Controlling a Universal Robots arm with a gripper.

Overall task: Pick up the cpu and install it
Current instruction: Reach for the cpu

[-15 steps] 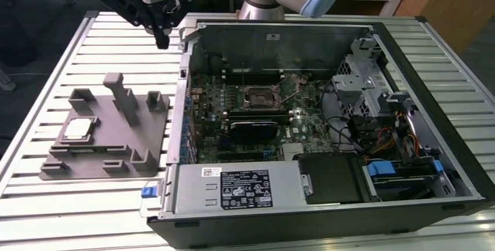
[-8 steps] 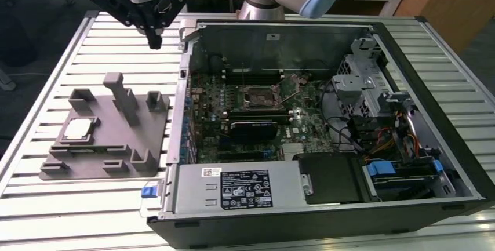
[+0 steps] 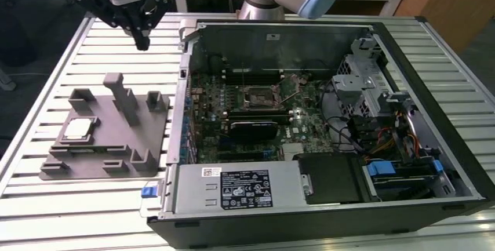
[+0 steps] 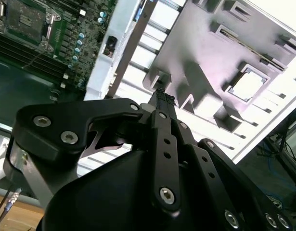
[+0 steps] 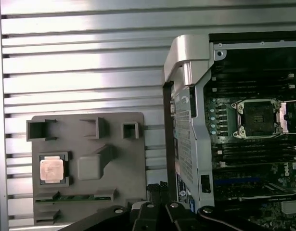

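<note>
The cpu (image 3: 80, 129) is a small silver square lying flat in a pocket of the grey plastic tray (image 3: 116, 146), on the exterior view's left; it also shows in both wrist views (image 4: 248, 83) (image 5: 52, 169). My gripper (image 3: 141, 43) hangs high above the table, beyond the tray's far end and well away from the cpu. Its black fingers (image 4: 162, 98) meet at the tips with nothing between them, so it is shut. The bare motherboard socket (image 3: 259, 95) sits inside the open computer case; it appears in both wrist views too (image 5: 258, 118) (image 4: 25, 19).
The open computer case (image 3: 433, 59) fills the exterior view's right, with a drive cage (image 3: 363, 83), cables and a power supply (image 3: 240, 187) inside. Its metal side wall (image 3: 185, 88) stands between tray and motherboard. Upright blocks (image 3: 120, 94) rise from the tray. The table is slatted aluminium (image 3: 116, 48).
</note>
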